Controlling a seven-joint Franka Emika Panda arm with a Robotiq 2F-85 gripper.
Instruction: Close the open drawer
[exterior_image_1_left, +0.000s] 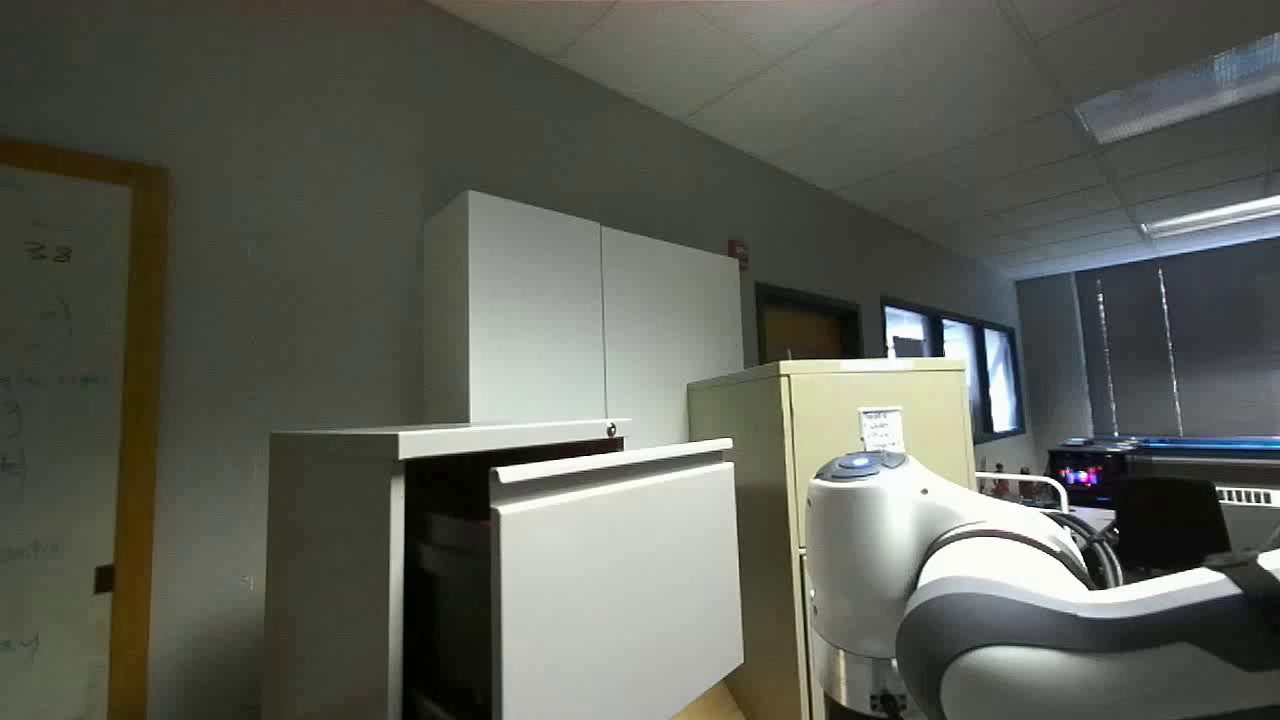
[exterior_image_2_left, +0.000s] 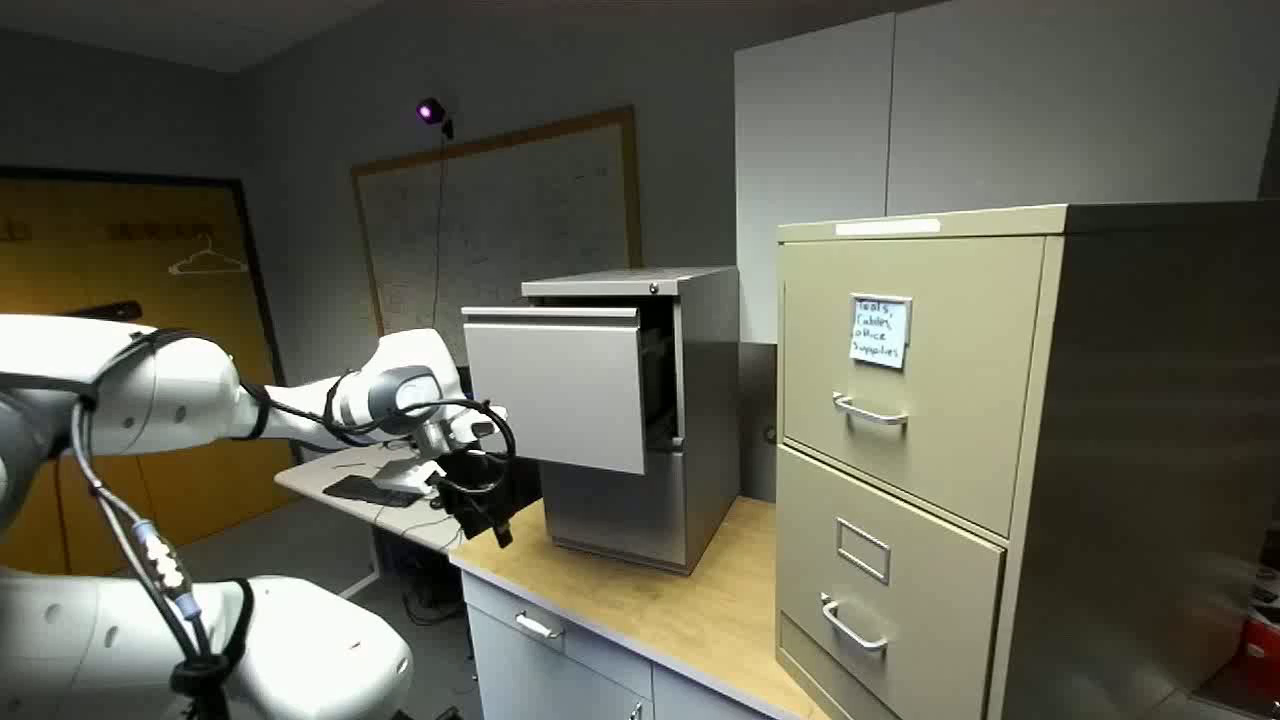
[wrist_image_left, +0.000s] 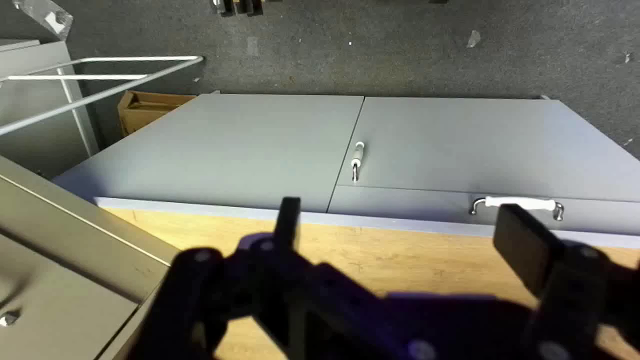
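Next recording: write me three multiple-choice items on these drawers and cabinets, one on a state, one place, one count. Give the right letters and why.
1. How does the white drawer of the grey cabinet stand?
A) shut flush
B) tipped face down
C) pulled out

2. Where is the handwritten label?
A) on the upper drawer of the beige cabinet
B) on the white drawer
C) on top of the grey cabinet

3. How many handles show on the beige cabinet in an exterior view?
A) one
B) two
C) four

1 C: its front stands out from the grey cabinet in both exterior views.
2 A: it sits above that drawer's handle.
3 B: the upper drawer has one, the lower drawer another.
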